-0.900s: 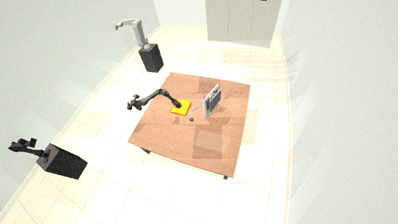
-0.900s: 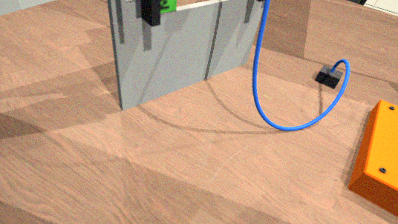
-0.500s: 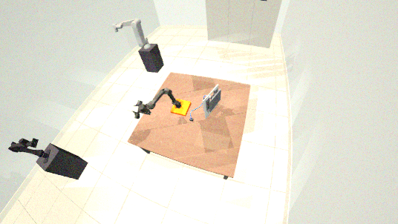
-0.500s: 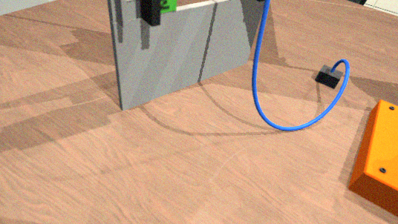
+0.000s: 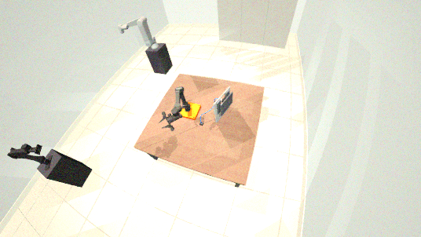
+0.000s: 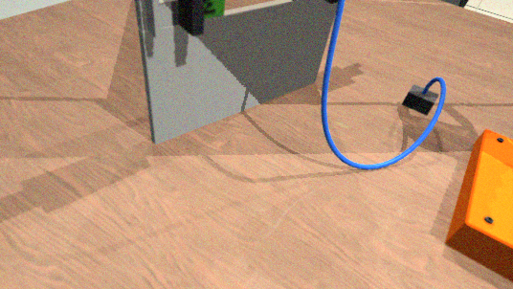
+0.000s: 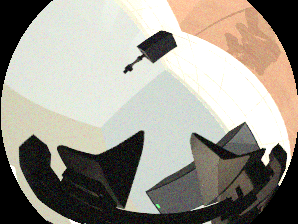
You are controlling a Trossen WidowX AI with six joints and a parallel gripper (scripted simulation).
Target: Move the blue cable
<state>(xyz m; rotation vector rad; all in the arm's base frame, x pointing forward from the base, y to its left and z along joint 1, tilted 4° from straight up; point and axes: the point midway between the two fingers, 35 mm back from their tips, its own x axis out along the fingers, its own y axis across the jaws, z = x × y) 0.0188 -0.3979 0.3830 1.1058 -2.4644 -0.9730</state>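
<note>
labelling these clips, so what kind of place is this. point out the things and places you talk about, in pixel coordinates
Probably a robotics lab or test room: one arm stands on an orange base (image 5: 195, 114) (image 6: 460, 211) on a wooden table (image 5: 220, 157) (image 6: 215, 230), and two more arms stand on dark pedestals on the tiled floor.
</note>
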